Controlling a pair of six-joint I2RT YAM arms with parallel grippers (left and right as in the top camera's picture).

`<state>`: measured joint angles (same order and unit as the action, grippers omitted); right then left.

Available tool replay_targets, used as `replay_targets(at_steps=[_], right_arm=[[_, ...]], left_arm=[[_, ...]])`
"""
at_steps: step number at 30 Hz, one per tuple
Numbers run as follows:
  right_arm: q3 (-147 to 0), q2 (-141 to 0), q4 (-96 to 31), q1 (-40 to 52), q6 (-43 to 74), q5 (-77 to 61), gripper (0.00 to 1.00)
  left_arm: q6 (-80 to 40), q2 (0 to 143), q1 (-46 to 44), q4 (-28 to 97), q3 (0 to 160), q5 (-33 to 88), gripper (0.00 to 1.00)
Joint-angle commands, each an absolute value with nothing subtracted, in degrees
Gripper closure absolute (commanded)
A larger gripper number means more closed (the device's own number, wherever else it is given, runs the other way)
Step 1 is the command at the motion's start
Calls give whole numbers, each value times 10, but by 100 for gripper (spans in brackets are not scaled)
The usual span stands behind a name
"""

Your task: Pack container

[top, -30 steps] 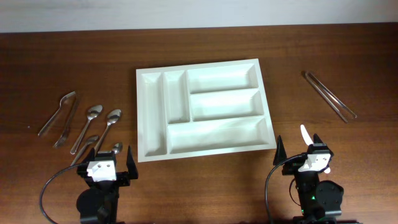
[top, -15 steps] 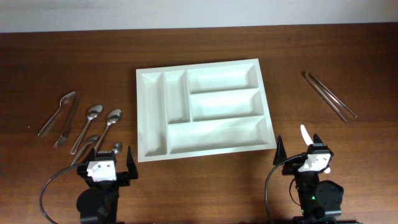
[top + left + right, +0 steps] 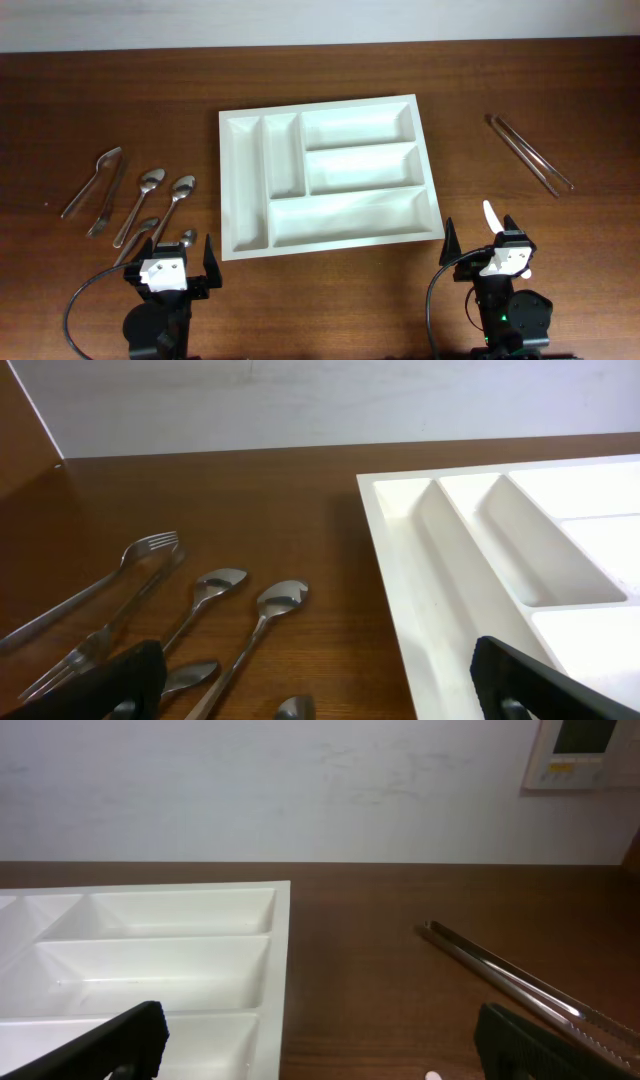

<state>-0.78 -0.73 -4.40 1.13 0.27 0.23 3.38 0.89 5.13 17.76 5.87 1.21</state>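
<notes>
Dark wood-grain table (image 3: 500,80), plain white wall (image 3: 250,790) behind, wall panel (image 3: 585,750) at far right. Container (image 3: 345,218) sits mid-table, slightly skewed. Spoons (image 3: 165,195) and two forks (image 3: 150,547) lie left of it, metal tongs (image 3: 530,152) right, the spoons and forks close together. Left gripper (image 3: 168,250) and right gripper (image 3: 480,240) at near edge, jaws spread wide, gripping nothing.

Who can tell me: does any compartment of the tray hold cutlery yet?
No, the overhead view shows all five compartments of the tray bare, and the spoons lie outside it, to its left.
</notes>
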Motion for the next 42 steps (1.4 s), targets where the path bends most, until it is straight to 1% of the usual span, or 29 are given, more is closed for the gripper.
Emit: replay_targets(at_steps=[1, 11, 15, 18, 20, 22, 23, 24, 28, 31, 35, 39, 42], right_arm=[[-3, -3, -45, 6, 10, 11, 2], [-3, -3, -45, 6, 10, 11, 1], [-3, -3, -45, 6, 10, 11, 1], [-3, -3, -45, 6, 10, 11, 1], [-3, -3, -45, 6, 10, 11, 1], [-3, -3, -45, 6, 10, 11, 2], [-3, -3, -45, 6, 10, 11, 1], [-3, -3, -45, 6, 10, 11, 1], [-3, -3, -45, 6, 10, 11, 1], [-3, -3, -45, 6, 10, 11, 1], [-3, -3, -45, 6, 10, 11, 1], [-3, -3, -45, 6, 10, 11, 1], [-3, -3, -45, 6, 10, 11, 1]], left_arm=[[32, 4, 54, 176, 55, 7, 1], [32, 6, 54, 143, 62, 23, 1], [32, 59, 54, 154, 136, 8, 1], [37, 163, 54, 187, 232, -28, 1], [63, 251, 54, 222, 309, -34, 1], [94, 387, 54, 294, 436, -35, 1], [114, 477, 54, 345, 526, -35, 1], [123, 526, 54, 370, 578, -35, 1], [127, 663, 54, 410, 715, -34, 1], [128, 724, 54, 413, 759, -29, 1], [133, 765, 54, 416, 764, -28, 1], [208, 811, 54, 425, 761, -28, 1], [244, 863, 54, 471, 759, -29, 0]])
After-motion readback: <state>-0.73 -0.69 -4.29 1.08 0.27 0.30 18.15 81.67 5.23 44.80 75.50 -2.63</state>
